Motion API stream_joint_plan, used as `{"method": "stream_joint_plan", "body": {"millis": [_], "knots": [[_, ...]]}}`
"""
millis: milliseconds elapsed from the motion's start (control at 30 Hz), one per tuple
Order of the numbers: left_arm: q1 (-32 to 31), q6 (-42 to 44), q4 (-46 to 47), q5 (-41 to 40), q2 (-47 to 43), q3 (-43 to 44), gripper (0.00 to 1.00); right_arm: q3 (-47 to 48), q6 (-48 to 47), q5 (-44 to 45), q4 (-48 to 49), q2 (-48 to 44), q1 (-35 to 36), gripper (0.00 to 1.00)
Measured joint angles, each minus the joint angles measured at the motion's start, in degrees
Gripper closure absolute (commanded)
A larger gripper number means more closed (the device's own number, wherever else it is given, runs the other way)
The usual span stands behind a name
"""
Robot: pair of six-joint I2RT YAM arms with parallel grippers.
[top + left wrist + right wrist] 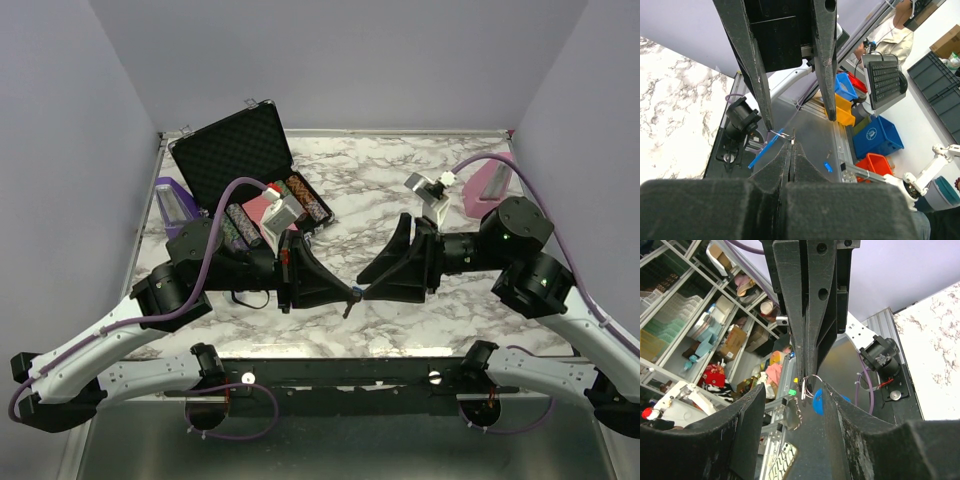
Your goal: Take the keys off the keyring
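Your left fingers (777, 170) are pinched shut on the keyring (812, 385) at its thin metal ring, over the near edge of the marble surface (400, 190). Your right fingers (747, 420) stand apart on either side of it, gripping nothing. The blue tag (818, 404) is partly hidden, and the thin silver bit hanging below looks like the key (798, 414), but it's too small to confirm.

Left fingers (330, 288) and right fingers (385, 268) tip to tip over marble table (400, 180), chip case (235, 155) behind

blue-tagged keyring (817, 405) hanging midair, ring uppermost.
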Motion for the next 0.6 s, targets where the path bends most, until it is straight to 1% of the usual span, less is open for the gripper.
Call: {"method": "stream_joint_plan", "body": {"millis": [67, 167, 300, 500, 600], "knots": [[0.0, 0.0, 0.0, 0.0, -0.1, 0.0, 1.0, 0.0, 0.0, 0.0, 0.0, 0.0, 0.0, 0.39], [0.0, 0.2, 0.0, -0.8, -0.4, 0.0, 1.0, 0.0, -0.3, 1.1, -0.2, -0.6, 0.0, 0.39], [0.0, 0.6, 0.0, -1.9, -1.0, 0.0, 1.0, -0.6, 0.0, 5.3, 0.2, -2.9, 0.0, 0.38], [0.0, 0.8, 0.3, -2.8, -1.3, 0.0, 1.0, -7.5, 3.2, 11.6, 5.3, -8.5, 0.0, 0.39], [0.0, 0.8, 1.5, -3.0, -1.3, 0.0, 1.0, -10.4, 5.4, 13.1, 9.2, -9.2, 0.0, 0.43]]}}
